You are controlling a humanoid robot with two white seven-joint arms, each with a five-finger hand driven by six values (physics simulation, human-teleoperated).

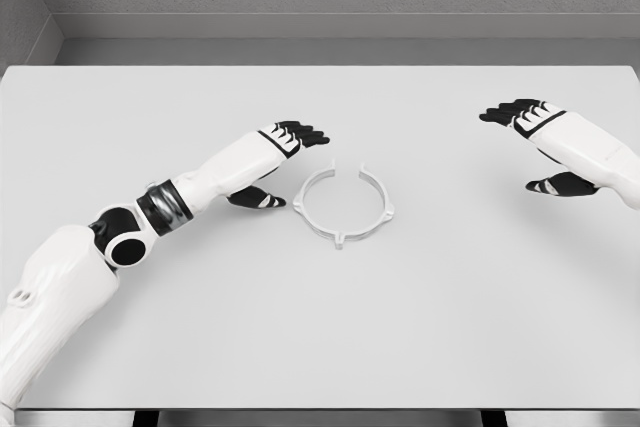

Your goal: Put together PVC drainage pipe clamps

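Clamp ring (pixel 343 205) flat on table (pixel 320 347), centre, gap facing far side; thin white plastic hoop with small tabs on rim, likely for fasteners. Left hand (pixel 281 160) just left of ring, not touching, fingers spread, thumb dropped low, holding nothing: probably staged to pinch the rim. Right hand (pixel 541 143) well apart at far right, fingers loose, empty, hovering clear. Tabletop matte, pale grey.

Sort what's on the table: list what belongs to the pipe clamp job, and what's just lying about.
Belongs to the job:
- white clamp ring, open at the top, lying flat
- left robot hand, open, beside it
- right robot hand, open, farther off

Lying about:
- nothing else on the white table
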